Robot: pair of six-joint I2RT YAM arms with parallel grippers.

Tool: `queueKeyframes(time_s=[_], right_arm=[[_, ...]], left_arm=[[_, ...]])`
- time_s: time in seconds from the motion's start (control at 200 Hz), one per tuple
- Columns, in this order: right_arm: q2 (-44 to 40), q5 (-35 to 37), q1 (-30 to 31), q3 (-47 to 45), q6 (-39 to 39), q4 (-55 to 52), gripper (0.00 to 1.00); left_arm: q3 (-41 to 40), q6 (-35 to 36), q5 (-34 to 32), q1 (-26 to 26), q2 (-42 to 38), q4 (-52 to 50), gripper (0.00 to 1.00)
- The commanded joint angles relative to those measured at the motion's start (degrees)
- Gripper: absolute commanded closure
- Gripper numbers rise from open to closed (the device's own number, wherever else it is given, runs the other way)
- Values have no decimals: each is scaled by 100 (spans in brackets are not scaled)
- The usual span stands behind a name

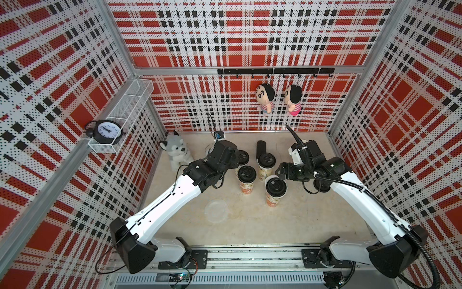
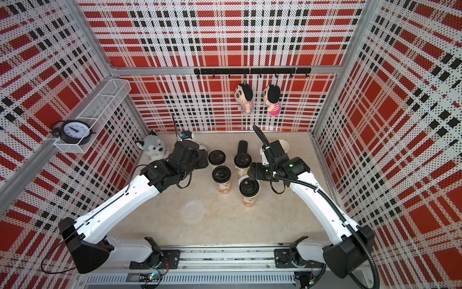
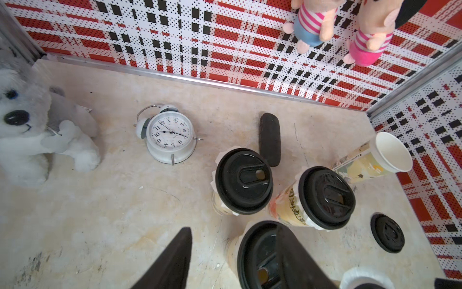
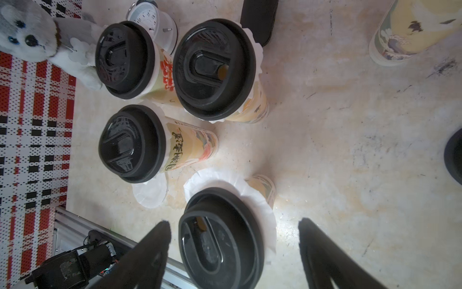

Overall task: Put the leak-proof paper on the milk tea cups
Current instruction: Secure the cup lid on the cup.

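Several milk tea cups stand mid-table in both top views, with black lids on four of them (image 1: pixel 247 174) (image 2: pixel 221 174). My right gripper (image 4: pixel 233 221) (image 1: pixel 280 172) is open, its fingers above the nearest lidded cup (image 4: pixel 222 250) without touching it. A white ruffled leak-proof paper (image 4: pixel 260 202) sticks out under that lid. My left gripper (image 3: pixel 232 227) (image 1: pixel 233 162) is open, one finger over another lidded cup (image 3: pixel 257 255). One cup (image 3: pixel 390 155) (image 2: pixel 283 145) has no lid and no paper. A loose paper sheet (image 1: pixel 216 210) (image 2: pixel 192 210) lies flat on the table in front.
A loose black lid (image 3: pixel 387 236) lies under my right arm. A black oblong case lies behind the cups. A white alarm clock (image 3: pixel 170 135) and a husky plush (image 1: pixel 176 152) sit at the back left. Plaid walls close three sides.
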Motion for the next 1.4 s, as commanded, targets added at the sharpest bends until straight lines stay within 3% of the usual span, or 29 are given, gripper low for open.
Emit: queueKeyframes(time_s=[0.0, 0.301, 0.561, 1.393], right_arm=[[-21, 254, 31, -5, -53, -351, 18], [-865, 806, 33, -264, 318, -740, 19], [-1212, 837, 3, -945, 449, -485, 20], [-1277, 555, -20, -1278, 455, -194, 21]], left_arm=[[98, 162, 551, -182, -2, 169, 47], [785, 196, 1133, -1534, 711, -654, 50], [741, 118, 1378, -2076, 1285, -684, 61], [834, 144, 967, -1985, 2221, -166, 61]])
